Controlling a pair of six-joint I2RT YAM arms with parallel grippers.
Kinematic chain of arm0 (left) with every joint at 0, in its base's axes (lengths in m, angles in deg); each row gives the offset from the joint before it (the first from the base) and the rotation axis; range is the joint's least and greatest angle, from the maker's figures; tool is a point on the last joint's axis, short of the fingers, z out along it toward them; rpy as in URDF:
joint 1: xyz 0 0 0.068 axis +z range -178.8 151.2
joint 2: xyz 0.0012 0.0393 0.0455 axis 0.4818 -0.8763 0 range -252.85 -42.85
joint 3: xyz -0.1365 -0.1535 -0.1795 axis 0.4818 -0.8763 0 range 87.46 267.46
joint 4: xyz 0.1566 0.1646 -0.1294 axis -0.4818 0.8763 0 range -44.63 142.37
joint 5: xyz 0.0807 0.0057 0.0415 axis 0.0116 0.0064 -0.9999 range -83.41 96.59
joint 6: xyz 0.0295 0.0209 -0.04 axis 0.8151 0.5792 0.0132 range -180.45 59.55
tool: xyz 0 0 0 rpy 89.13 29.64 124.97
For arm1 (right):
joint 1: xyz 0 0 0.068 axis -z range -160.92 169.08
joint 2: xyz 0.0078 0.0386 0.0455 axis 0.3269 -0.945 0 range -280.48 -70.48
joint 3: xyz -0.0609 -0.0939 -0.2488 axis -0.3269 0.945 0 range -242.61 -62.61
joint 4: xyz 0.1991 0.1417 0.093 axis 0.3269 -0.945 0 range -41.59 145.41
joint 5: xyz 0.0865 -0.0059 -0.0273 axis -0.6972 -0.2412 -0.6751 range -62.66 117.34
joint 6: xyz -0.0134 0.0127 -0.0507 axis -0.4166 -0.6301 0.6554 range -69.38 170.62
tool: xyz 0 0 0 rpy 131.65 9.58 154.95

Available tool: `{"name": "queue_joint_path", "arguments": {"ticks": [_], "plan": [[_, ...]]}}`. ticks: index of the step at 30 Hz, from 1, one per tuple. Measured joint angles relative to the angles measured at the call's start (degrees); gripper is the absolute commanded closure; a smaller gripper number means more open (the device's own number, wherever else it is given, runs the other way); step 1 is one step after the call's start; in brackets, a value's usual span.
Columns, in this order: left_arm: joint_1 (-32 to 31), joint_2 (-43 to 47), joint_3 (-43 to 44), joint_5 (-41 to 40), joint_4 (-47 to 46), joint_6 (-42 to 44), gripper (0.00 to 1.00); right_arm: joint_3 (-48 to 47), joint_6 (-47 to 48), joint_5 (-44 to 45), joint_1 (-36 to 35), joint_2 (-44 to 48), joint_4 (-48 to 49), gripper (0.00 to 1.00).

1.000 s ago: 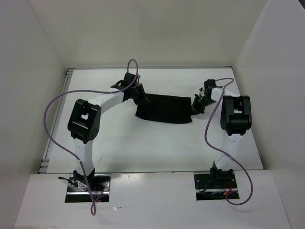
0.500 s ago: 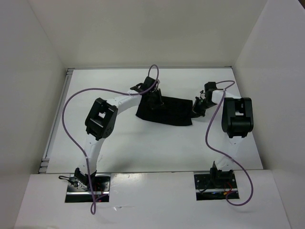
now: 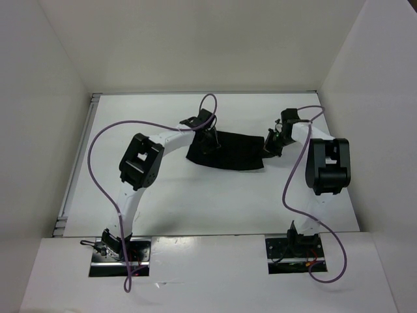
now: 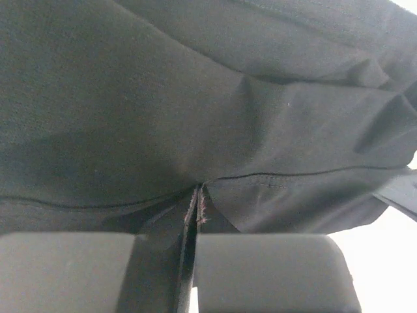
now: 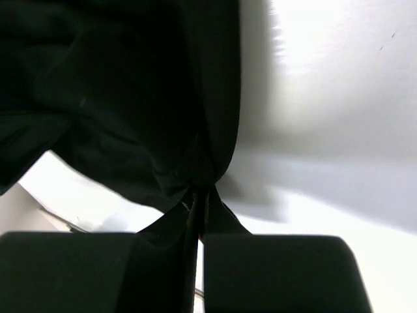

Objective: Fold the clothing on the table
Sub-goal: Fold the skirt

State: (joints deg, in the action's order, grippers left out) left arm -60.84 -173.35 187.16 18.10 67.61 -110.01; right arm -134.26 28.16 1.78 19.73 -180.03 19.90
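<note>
From above, the clothing (image 3: 229,151) is a thin, matte black cloth bunched into a rough trapezoid with a curved near edge. It lies on the far half of the smooth white table (image 3: 195,195), a little right of centre. The left gripper (image 3: 210,145) is clamped on its left end and the right gripper (image 3: 268,149) on its right end, and the left one's black wrist hides the far left corner. A purple cable (image 3: 98,147) loops over the left arm, and plain white walls (image 3: 195,45) enclose the table.

In the left wrist view, two blocky dark fingers (image 4: 71,270) press together on a stitched hem. Finely woven, softly creased fabric fills nearly the whole frame, with a sliver of table at lower right.

In the right wrist view, the fingers (image 5: 280,270) are closed on a pinch of cloth. It rises in deep black folds across the left and top, with bright, shadowed tabletop to the right.
</note>
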Motion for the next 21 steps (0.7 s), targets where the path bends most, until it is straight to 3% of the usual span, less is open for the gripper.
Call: {"name": "queue_joint_path", "arguments": {"ticks": [5,14,21], "plan": [[-1.5,0.1,-0.7,-1.1,-1.2,-0.1,1.00,0.6,-1.0,0.9,-0.6,5.8,0.0,1.00],[-6.0,5.4,-11.6,0.6,-9.1,-2.8,1.00,10.1,-4.9,5.4,-1.0,16.6,-4.1,1.00],[-7.8,5.7,-12.7,1.8,-10.3,-3.4,1.00,9.0,-7.3,7.0,-3.6,22.3,-7.2,1.00]]}}
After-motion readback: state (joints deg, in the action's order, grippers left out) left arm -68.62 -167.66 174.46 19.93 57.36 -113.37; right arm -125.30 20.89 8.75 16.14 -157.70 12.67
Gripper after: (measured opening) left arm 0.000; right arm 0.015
